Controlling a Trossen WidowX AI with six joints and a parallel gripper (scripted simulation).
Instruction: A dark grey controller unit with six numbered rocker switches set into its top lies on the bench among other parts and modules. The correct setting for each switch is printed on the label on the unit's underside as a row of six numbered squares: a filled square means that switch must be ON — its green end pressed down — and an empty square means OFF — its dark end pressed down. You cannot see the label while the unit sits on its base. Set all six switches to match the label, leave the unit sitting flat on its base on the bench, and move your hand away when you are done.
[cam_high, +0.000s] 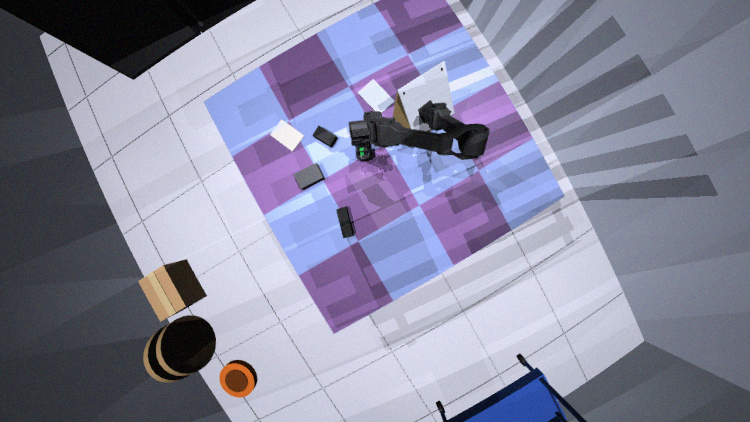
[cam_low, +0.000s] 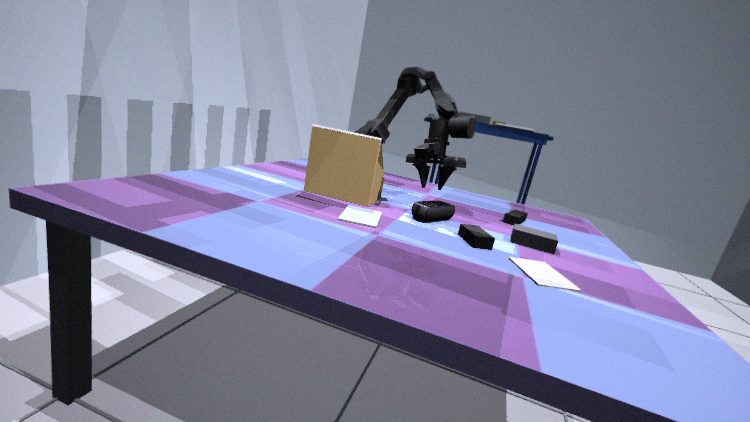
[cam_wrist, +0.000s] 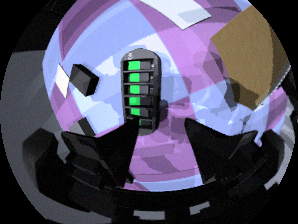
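Observation:
The dark grey controller unit (cam_high: 363, 156) (cam_low: 433, 211) (cam_wrist: 143, 95) sits on its base on the bench with its switches facing up. In the wrist view the switches form one column, each with a green end at left and a dark end at right. Which ends are pressed down is not clear to me, and the lowest switch is partly covered by a finger. The label underneath is hidden. My gripper (cam_low: 432, 187) (cam_wrist: 162, 120) is open and empty, pointing down above the unit without touching it. In the top view the arm covers part of the unit.
A black block (cam_high: 325, 136) (cam_low: 476, 236) (cam_wrist: 84, 80), a grey block (cam_high: 309, 176) (cam_low: 533, 238) and another black block (cam_high: 345, 222) (cam_low: 515, 216) lie near the unit. Two pale cards (cam_high: 376, 95) (cam_high: 286, 135) lie flat. An upright tan-and-white board (cam_high: 427, 94) (cam_low: 341, 163) (cam_wrist: 247, 55) stands beside the arm.

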